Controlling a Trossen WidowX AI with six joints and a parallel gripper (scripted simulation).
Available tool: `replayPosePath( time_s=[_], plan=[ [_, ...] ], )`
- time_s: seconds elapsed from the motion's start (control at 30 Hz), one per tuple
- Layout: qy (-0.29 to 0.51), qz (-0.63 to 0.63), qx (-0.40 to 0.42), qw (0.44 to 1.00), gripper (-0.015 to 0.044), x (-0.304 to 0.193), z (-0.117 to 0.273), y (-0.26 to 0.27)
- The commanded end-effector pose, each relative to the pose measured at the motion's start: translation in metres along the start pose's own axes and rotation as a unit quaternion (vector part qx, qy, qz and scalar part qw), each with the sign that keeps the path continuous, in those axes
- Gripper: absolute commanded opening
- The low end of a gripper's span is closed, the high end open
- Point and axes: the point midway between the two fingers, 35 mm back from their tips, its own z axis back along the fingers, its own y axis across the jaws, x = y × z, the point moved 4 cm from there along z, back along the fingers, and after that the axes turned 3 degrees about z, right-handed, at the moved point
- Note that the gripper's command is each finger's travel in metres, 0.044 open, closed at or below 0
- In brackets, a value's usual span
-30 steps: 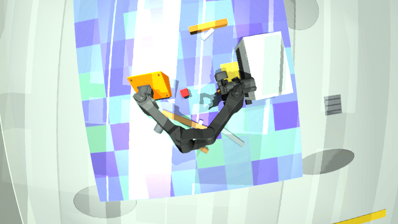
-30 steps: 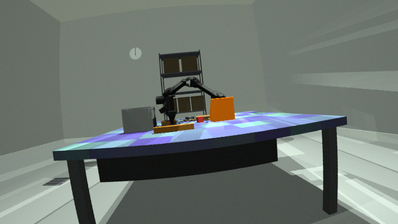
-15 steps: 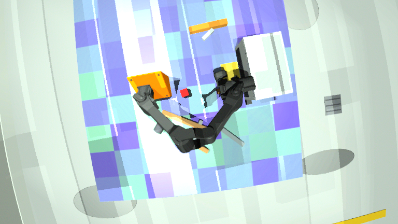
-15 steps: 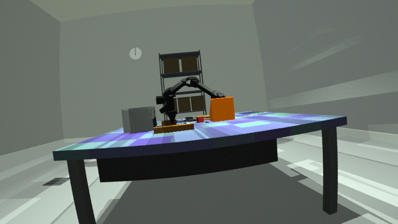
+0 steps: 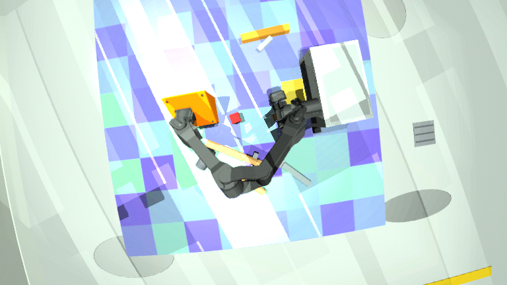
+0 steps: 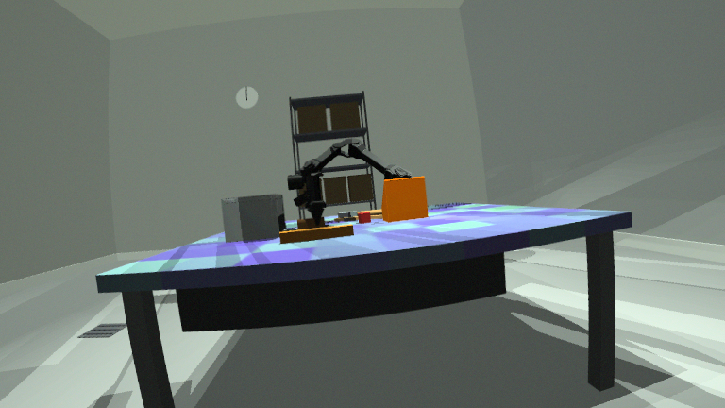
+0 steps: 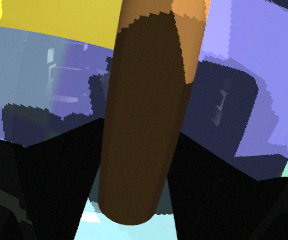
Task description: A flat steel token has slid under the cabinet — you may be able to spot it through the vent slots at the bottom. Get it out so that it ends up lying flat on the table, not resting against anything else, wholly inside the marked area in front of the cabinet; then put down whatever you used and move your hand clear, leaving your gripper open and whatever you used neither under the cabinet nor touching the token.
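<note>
The cabinet is a pale box with a dark slotted front. The marked area is a yellow patch in front of it, partly shaded and partly hidden by the arm. My gripper is low over the table beside the patch, shut on an orange-brown wooden rod. The rod runs between both fingers in the wrist view, its rounded near end free and its far end out of frame. The steel token is not visible in any view, nor can I make it out through the slots.
An orange bar and a white block lie beyond the patch. A red cube stands near an orange box. A wooden stick and a grey bar lie near the arm.
</note>
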Motion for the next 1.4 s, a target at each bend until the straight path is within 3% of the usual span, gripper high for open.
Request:
replayPosePath(
  time_s=[0.0, 1.37],
  plan=[
    [0.002, 0.004, 0.001, 1.000, 0.0000, -0.005, -0.001, 0.001],
    [0.003, 0.004, 0.001, 1.000, 0.0000, -0.045, -0.001, 0.000]
  ],
)
